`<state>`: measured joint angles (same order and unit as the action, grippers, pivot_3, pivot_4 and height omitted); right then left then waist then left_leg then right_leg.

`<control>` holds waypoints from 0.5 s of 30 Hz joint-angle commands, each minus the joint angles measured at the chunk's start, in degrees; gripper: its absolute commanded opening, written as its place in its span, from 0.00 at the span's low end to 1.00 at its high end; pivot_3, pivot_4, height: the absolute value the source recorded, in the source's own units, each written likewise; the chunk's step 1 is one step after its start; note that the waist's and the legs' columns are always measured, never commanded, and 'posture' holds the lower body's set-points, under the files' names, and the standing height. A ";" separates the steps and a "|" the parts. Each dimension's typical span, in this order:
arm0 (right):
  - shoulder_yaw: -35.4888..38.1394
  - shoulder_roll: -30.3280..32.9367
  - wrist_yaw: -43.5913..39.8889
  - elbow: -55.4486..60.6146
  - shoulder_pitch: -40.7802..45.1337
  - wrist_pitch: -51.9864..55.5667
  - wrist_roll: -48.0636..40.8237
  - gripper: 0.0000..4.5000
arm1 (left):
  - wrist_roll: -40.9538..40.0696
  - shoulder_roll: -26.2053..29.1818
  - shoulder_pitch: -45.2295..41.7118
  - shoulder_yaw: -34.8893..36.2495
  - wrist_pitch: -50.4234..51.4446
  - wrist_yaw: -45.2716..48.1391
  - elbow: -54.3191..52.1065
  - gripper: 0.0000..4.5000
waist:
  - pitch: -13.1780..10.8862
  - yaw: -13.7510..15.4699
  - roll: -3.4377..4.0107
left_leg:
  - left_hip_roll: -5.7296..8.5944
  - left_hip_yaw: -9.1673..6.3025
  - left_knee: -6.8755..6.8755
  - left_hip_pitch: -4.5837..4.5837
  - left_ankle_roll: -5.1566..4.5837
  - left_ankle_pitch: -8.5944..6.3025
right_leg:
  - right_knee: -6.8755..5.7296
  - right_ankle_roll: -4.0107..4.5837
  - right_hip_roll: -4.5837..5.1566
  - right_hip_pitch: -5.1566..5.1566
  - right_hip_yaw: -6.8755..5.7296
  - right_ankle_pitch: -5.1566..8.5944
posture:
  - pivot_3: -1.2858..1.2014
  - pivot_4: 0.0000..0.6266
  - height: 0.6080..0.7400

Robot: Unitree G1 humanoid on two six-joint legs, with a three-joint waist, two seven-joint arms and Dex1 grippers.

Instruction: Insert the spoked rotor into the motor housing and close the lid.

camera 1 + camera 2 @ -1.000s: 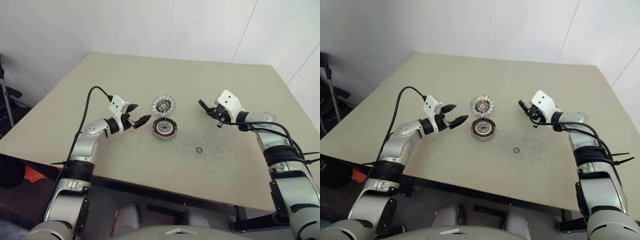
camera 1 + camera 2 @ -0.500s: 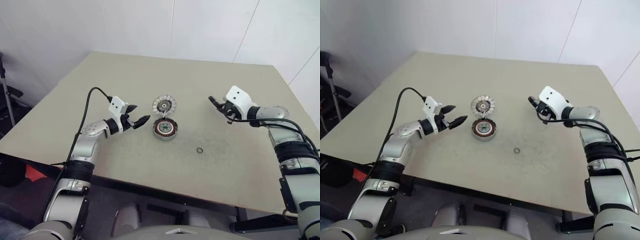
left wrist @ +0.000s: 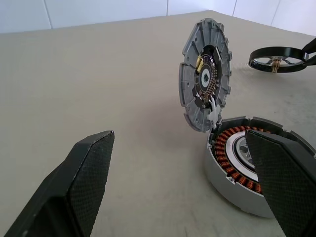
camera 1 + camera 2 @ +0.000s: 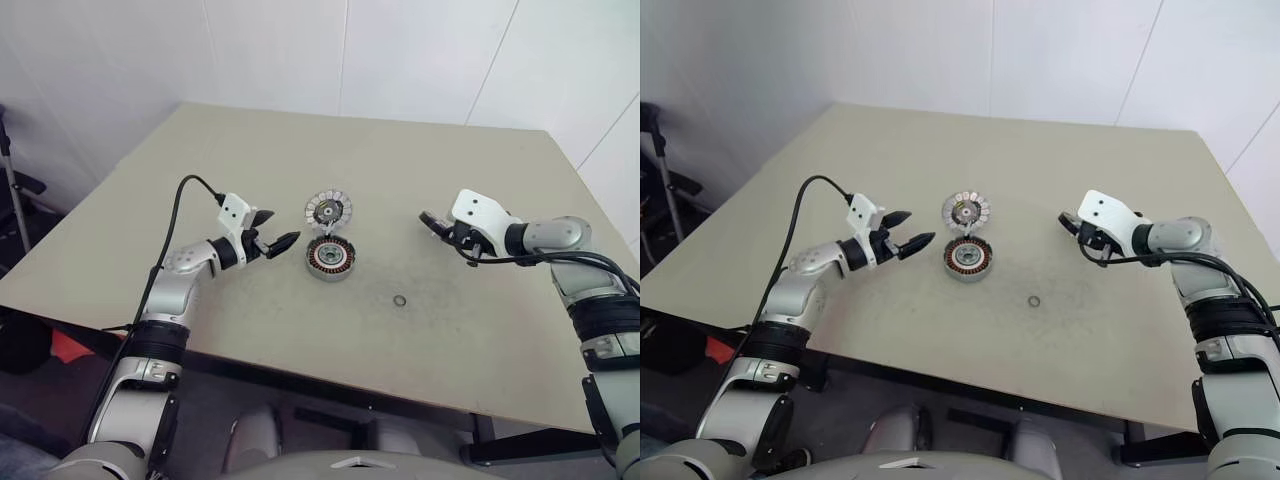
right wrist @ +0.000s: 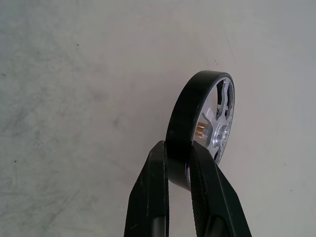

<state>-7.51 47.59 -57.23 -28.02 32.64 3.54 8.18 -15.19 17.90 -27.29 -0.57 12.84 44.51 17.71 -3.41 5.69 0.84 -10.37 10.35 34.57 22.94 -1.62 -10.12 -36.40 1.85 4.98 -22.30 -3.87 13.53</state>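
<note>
so my right gripper [image 5: 178,165] is pinched on the rotor [image 5: 200,126], its two black fingers [image 5: 150,197] clamped across the dark outer rim. the rotor is a thin flat wheel, black band outside, silver spokes and a silver hub inside, with a small brass-coloured spot near the hub. it hangs edge-on above the bare table [image 4: 300,150], well to the right of the housing [image 4: 330,258].

my left gripper [image 4: 275,228] stands wide open with nothing in it, level, just left of the housing and not touching it. the housing sits flat near the middle of the table, a shallow grey-silver puck with a ring of copper windings around a pale and dark centre. the lid [image 3: 206,81] stands up open from the housing's far edge, joined there, a ribbed silver disc whose inner face shows a dark middle with a white dot and small gold parts. a tiny ring [image 4: 399,299] lies on the table nearer me, to the right of the housing.
</note>
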 commanded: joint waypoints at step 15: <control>-1.16 1.90 -2.10 -1.64 -0.31 3.30 2.08 0.32 | 0.18 -0.04 -1.14 0.35 -1.70 -0.17 -0.56 1.00 | 0.00 0.03 0.00 | 0.01 0.00 0.00 -0.02 0.00 0.00 | 0.02 0.00 0.00 0.03 0.00 0.00 | 0.52 0.00 1.00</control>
<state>-9.68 48.67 -60.27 -30.48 31.16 7.75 10.48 -14.98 17.88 -27.28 -0.56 12.36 44.48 17.73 -3.41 5.72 0.85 -10.36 10.34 34.57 22.92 -1.62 -10.12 -36.39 1.85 4.99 -22.28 -3.86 13.53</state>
